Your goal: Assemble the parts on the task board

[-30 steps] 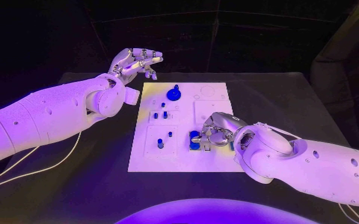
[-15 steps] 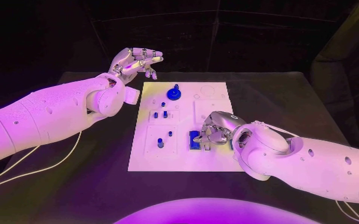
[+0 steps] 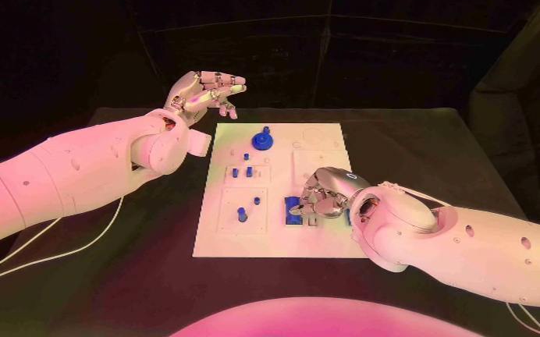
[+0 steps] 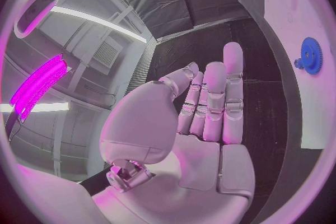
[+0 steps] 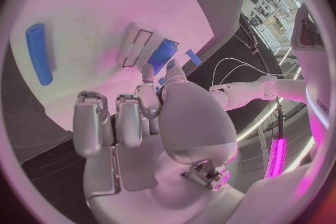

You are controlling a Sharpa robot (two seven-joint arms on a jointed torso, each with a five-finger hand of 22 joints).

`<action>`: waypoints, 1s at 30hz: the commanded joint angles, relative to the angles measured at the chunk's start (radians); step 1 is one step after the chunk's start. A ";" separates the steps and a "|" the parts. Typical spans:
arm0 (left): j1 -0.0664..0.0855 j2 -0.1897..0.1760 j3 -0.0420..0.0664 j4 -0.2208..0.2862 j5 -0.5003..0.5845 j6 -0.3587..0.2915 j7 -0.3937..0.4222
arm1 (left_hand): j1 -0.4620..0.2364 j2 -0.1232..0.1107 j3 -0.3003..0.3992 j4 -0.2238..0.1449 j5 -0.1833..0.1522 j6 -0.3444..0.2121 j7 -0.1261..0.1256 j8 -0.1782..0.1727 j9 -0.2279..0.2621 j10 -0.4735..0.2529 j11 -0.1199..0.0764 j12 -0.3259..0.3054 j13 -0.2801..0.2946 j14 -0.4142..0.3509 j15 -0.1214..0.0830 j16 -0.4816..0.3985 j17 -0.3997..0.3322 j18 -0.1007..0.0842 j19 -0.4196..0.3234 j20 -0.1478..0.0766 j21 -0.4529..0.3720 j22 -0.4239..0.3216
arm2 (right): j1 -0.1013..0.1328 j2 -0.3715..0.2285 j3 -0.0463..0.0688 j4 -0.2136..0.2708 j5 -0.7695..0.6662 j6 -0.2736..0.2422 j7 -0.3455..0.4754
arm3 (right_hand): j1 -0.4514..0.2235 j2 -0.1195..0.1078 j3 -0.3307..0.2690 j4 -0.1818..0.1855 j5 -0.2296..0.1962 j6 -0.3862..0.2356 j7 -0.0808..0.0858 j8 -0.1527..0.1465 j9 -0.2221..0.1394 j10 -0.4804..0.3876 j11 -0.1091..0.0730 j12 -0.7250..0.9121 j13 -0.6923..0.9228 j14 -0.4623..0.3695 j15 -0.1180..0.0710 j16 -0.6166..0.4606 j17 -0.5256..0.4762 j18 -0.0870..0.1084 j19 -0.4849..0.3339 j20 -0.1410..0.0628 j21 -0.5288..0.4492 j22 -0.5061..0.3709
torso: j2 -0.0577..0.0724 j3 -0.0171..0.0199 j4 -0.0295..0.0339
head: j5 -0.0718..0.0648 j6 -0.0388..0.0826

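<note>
Right hand is at a blue block on the board (seat it squarely, press straight down); left hand hovers empty, fingers apart.

You have a black table under everything. At about eight o'clock above it, a thin white cable hangs from your left arm.

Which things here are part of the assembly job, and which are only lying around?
Job:
white rectangular task board
blue gear-shaped part
small blue peg parts
blue block part, at the right hand

Not part of the job:
white cable hanging from the left arm
</note>
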 commanded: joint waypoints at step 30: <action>0.001 -0.006 0.000 0.007 0.003 0.011 0.006 | -0.004 0.010 0.000 0.000 0.006 0.001 -0.003 0.007 0.000 -0.006 -0.001 0.005 -0.001 -0.008 0.000 -0.004 -0.002 0.014 -0.007 -0.002 -0.005 -0.002 | 0.038 -0.286 0.000 0.065 0.037 0.103 0.000 | 0.013 0.043 -0.075 0.028 0.058 -0.052 0.033 -0.124 -0.055 -0.014 0.031 -0.058 -0.036 0.053 0.023 -0.007 -0.013 -0.001 0.002 0.021 -0.004 0.132 | 0.000 0.0010 -0.0035 | -0.049 0.013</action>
